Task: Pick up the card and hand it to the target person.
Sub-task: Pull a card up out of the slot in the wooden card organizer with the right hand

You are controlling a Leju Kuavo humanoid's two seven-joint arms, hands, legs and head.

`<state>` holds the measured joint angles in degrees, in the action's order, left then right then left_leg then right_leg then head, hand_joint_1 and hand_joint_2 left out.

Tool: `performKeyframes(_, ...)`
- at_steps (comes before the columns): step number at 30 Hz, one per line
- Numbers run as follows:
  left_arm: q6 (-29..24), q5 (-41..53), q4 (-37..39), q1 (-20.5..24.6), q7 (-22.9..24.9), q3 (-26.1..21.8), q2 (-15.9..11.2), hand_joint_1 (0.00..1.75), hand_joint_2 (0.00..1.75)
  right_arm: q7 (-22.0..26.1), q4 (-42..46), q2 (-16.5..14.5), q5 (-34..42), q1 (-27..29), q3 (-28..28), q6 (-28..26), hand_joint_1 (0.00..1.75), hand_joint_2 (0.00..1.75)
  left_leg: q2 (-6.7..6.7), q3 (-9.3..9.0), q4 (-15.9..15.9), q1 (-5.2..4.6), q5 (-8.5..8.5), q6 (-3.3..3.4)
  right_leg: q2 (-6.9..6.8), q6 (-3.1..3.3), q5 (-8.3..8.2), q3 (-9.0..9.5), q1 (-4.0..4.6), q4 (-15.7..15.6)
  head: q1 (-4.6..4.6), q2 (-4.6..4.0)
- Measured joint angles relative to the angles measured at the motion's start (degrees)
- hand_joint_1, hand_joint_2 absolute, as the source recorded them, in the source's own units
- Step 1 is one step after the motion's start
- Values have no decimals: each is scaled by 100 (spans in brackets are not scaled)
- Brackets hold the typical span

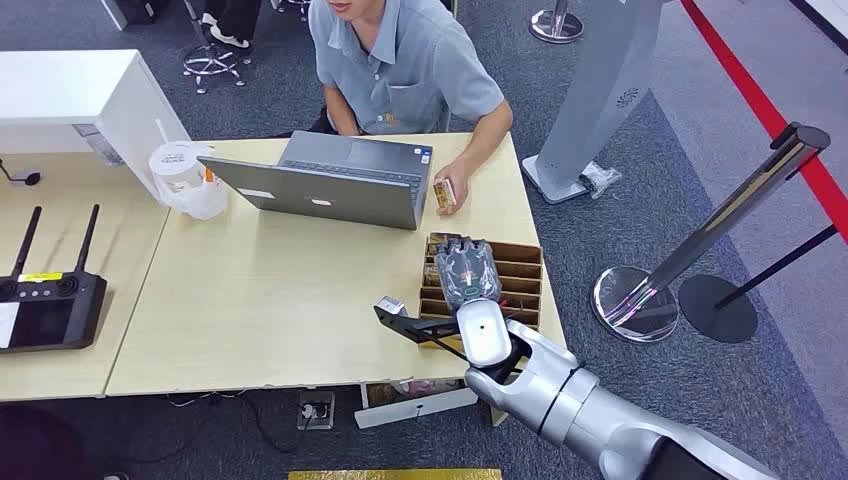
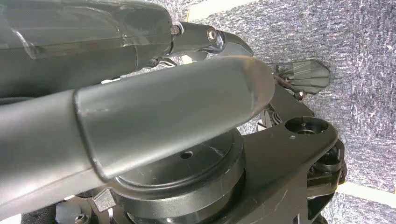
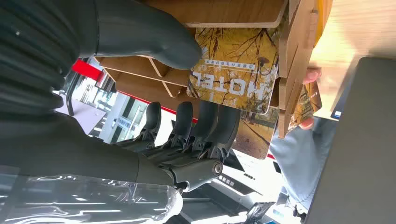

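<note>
We see the right hand (image 1: 466,272) reaching over the brown slotted cardboard card rack (image 1: 520,270) that sits at about four o'clock on the pale wooden surface (image 1: 290,290), near its right edge. In the right wrist view its dark fingers (image 3: 219,123) are uncurled and slightly apart, with the thick grey thumb (image 3: 154,42) set opposite them. Between thumb and fingers stands one yellow hotel card with autumn trees printed on it (image 3: 233,70), upright in a slot of the rack. The thumb tip lies against the card's edge; whether the fingers press its other face we cannot tell, so we cannot say if the hand grasps the card or merely brackets it.

The left hand (image 2: 177,107) hangs over grey carpet; we cannot tell how its fingers lie.

We count a second yellow card (image 1: 444,192), held in the hand of the one person in a grey-blue shirt (image 1: 400,60) seated at twelve o'clock. That hand rests on the surface at about two o'clock, just right of the single open grey laptop (image 1: 330,180).

At ten o'clock stands one white plastic bag (image 1: 185,180). At nine o'clock, on the adjoining surface, lies one black controller with two antennas (image 1: 45,300). Two stanchion bases sit on the floor at three o'clock: one chrome (image 1: 635,300), one black (image 1: 717,308).
</note>
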<state>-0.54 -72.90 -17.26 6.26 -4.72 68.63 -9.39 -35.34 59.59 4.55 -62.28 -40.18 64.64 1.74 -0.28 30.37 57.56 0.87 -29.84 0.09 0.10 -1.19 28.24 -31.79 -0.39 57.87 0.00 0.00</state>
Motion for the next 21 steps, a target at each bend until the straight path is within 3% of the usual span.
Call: performKeyframes(21,49,6,-10,-5,-50,-30,5,0,0,38,574,-7,-215,44,-22,-11,72,175,7,8,8,0,-3,-2,9,2,2,-14,0,14,0,0)
